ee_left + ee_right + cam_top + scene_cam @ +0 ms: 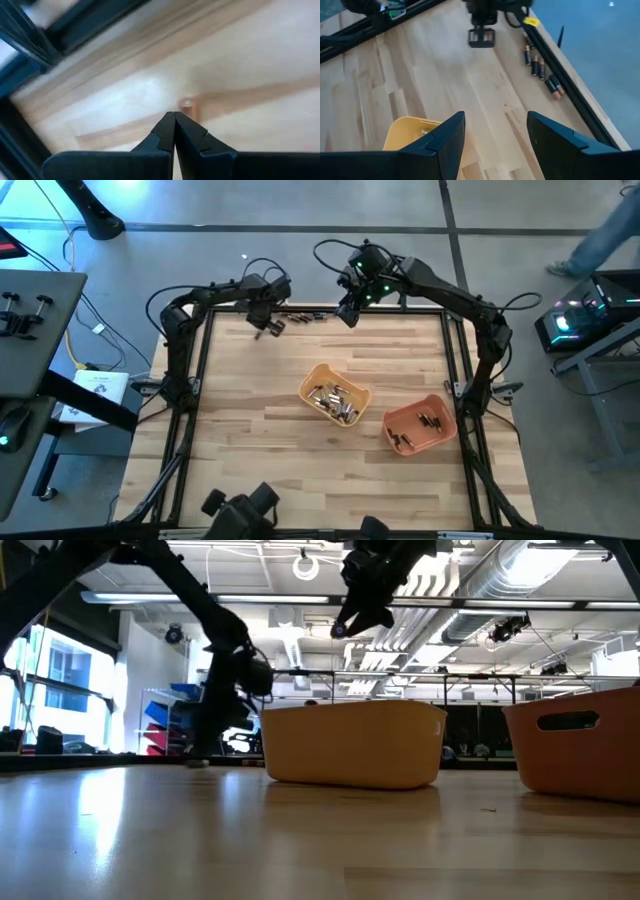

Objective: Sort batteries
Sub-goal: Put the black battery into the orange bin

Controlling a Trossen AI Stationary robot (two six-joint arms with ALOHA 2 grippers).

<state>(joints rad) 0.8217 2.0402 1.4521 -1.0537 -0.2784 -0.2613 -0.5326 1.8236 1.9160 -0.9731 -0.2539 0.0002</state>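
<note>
My left gripper (pixel 270 326) (pixel 174 116) is shut and points down at the wood near the table's far edge, low over it in the low view (pixel 196 756). One small coppery battery (pixel 188 106) shows just past its fingertips. A row of dark, coppery batteries (pixel 300 315) (pixel 540 65) lies on the table along the far edge, to the right of that gripper. My right gripper (pixel 350 310) (pixel 495 130) is open and held high (pixel 352 620) over the far side, touching nothing. More batteries lie in the yellow tray (pixel 318 373) and the orange tray (pixel 438 402). My left gripper's shut fingertips (pixel 167 122) come from above and stand right beside the small coppery battery (pixel 188 106), which is partly hidden behind one finger. I cannot tell whether they touch it.
The yellow tray (pixel 350 745) sits near the table's middle and the orange tray (pixel 575 750) to its right and nearer. A dark frame rail (pixel 330 310) runs along the far edge. Bare wood lies on the left and near sides. A person walks beyond the far right corner (pixel 600 240).
</note>
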